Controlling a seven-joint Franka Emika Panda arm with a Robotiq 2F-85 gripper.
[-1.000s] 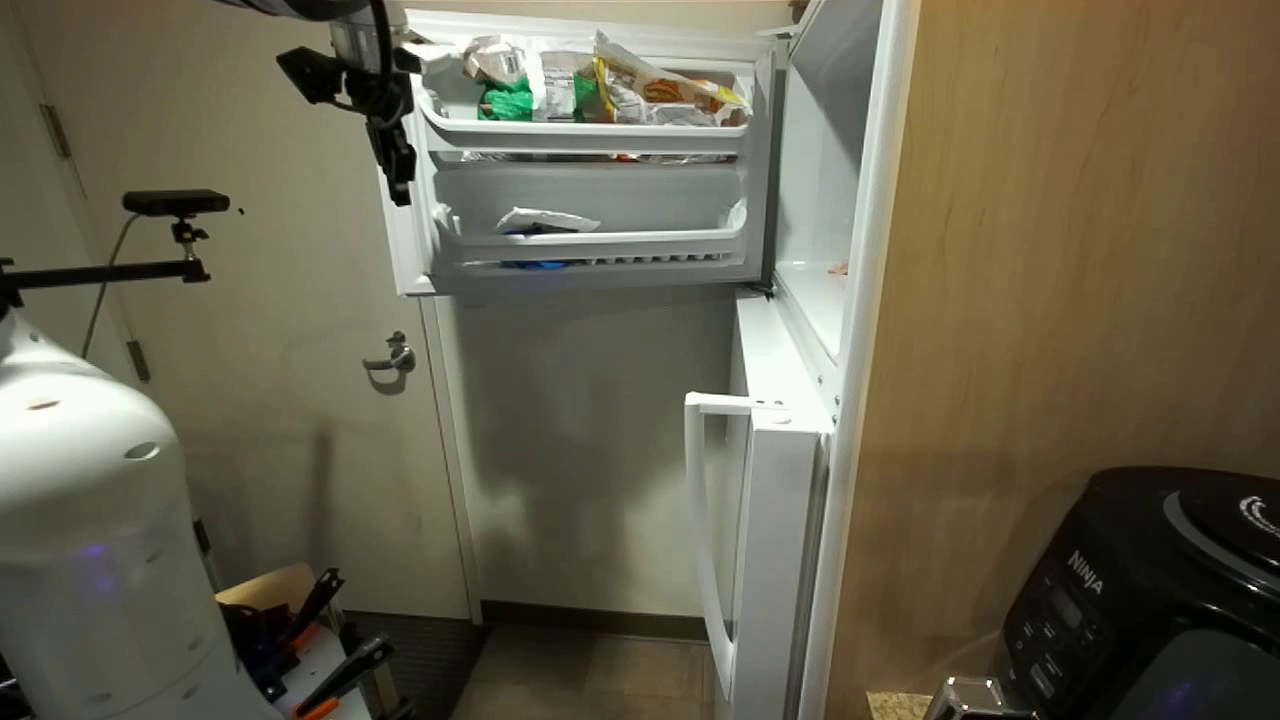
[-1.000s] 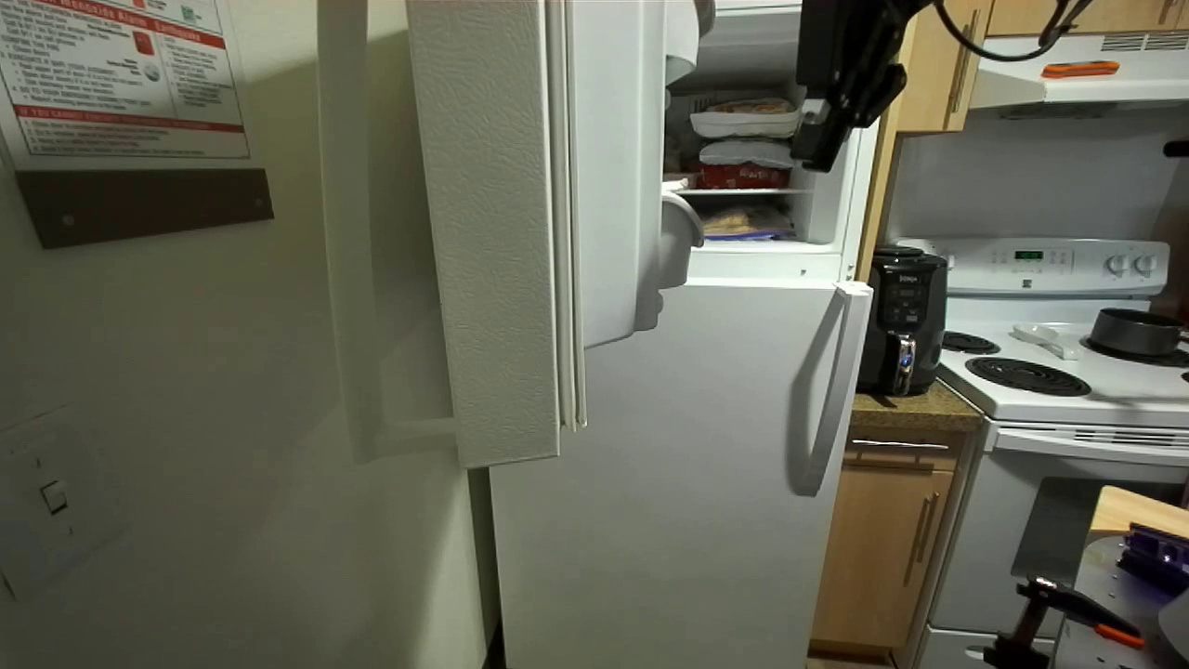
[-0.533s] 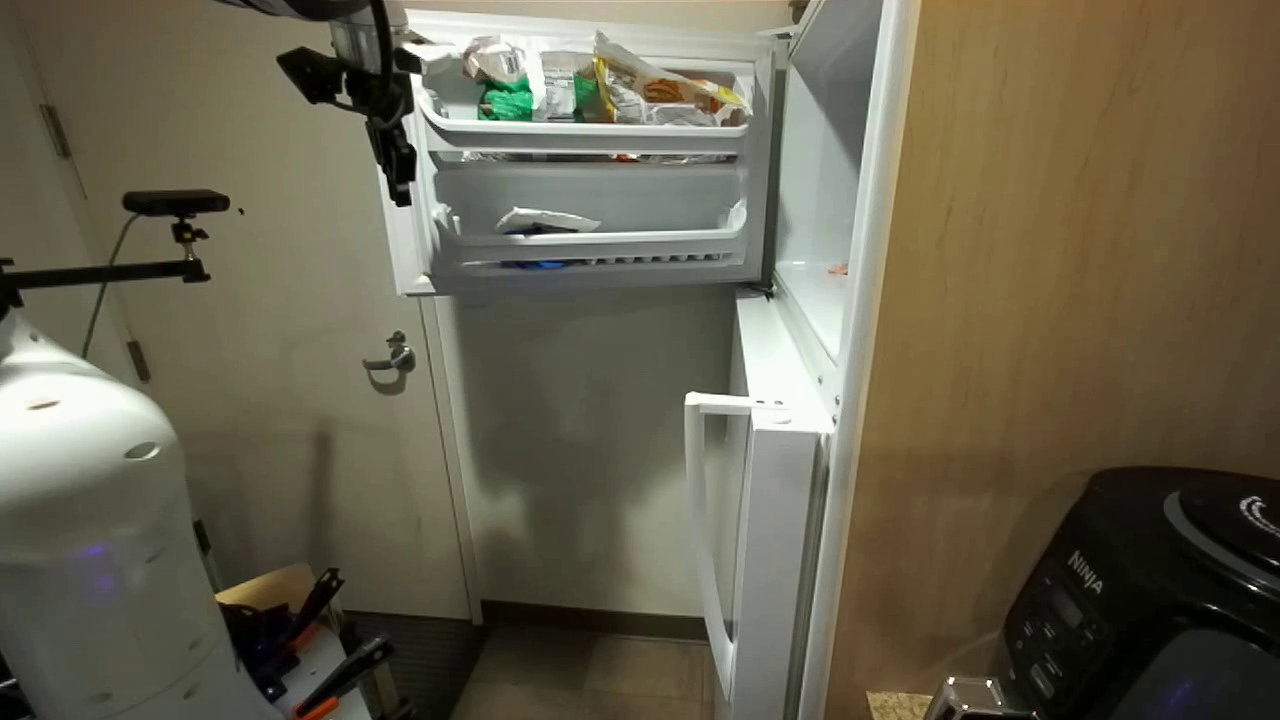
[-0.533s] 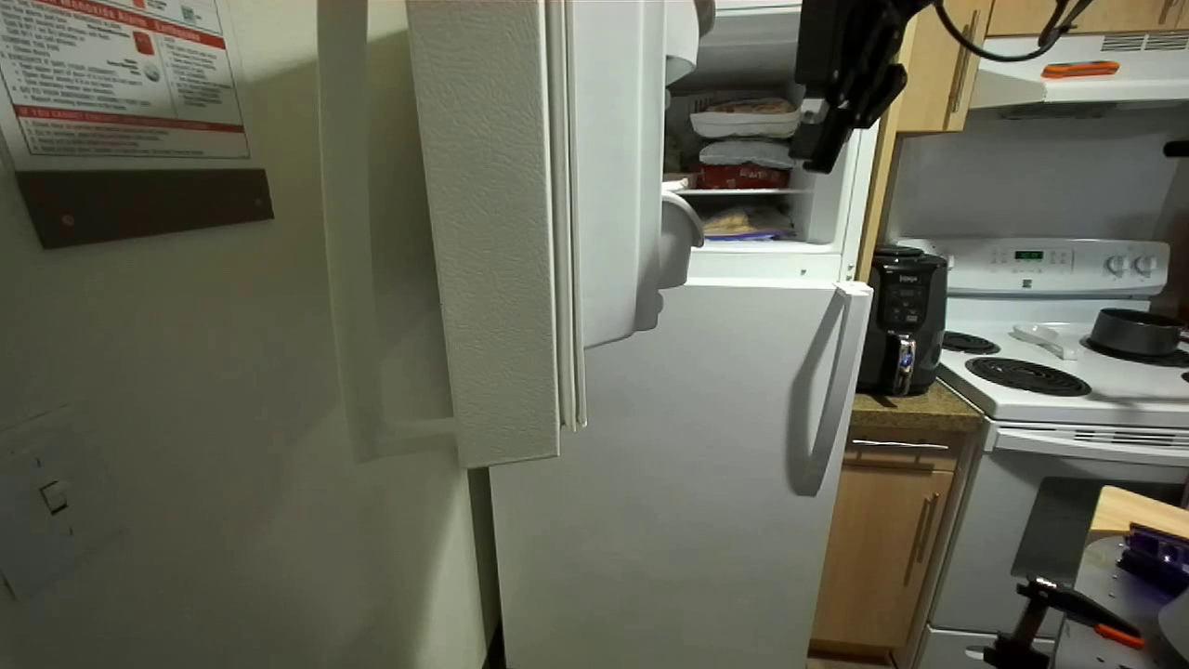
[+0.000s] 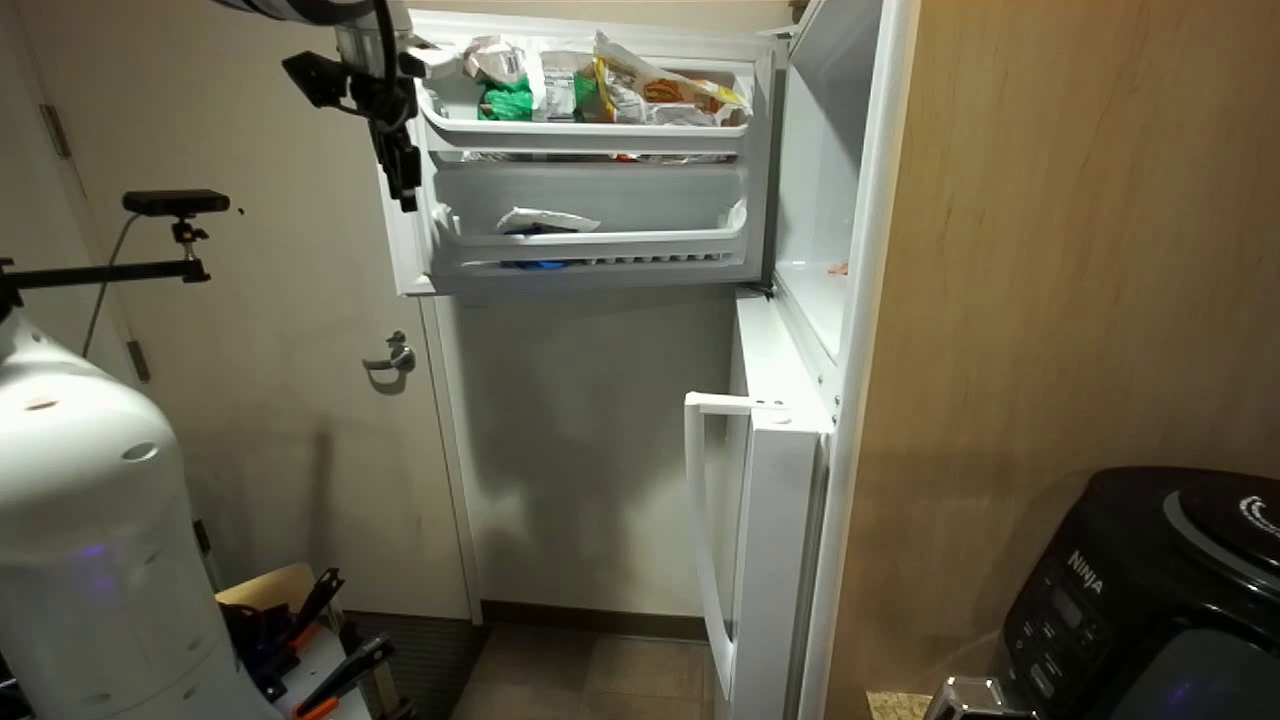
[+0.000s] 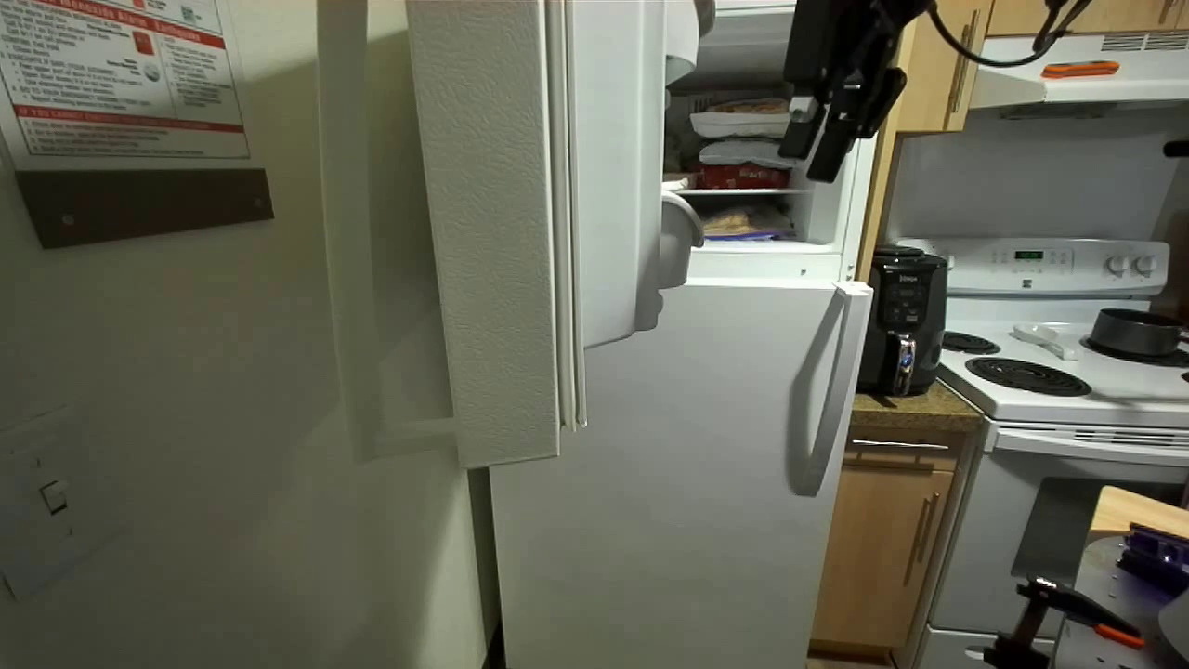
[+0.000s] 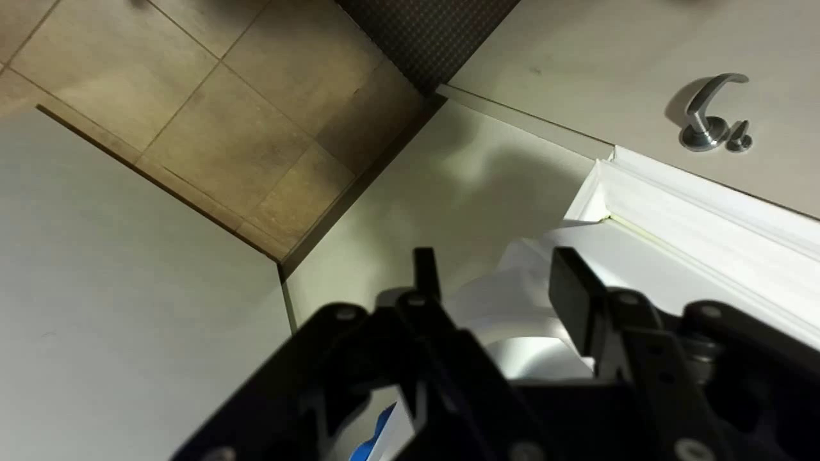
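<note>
Freezer door stands near the gripper, fingers moderately parted (black cooker reads "NINJA").

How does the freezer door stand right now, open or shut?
Open. The freezer door stands swung out from the freezer compartment in both exterior views; bags show in the upper door bin.

Upper fridge door | white, two-tiered inside | wide open | upright | higher than lower door
</note>
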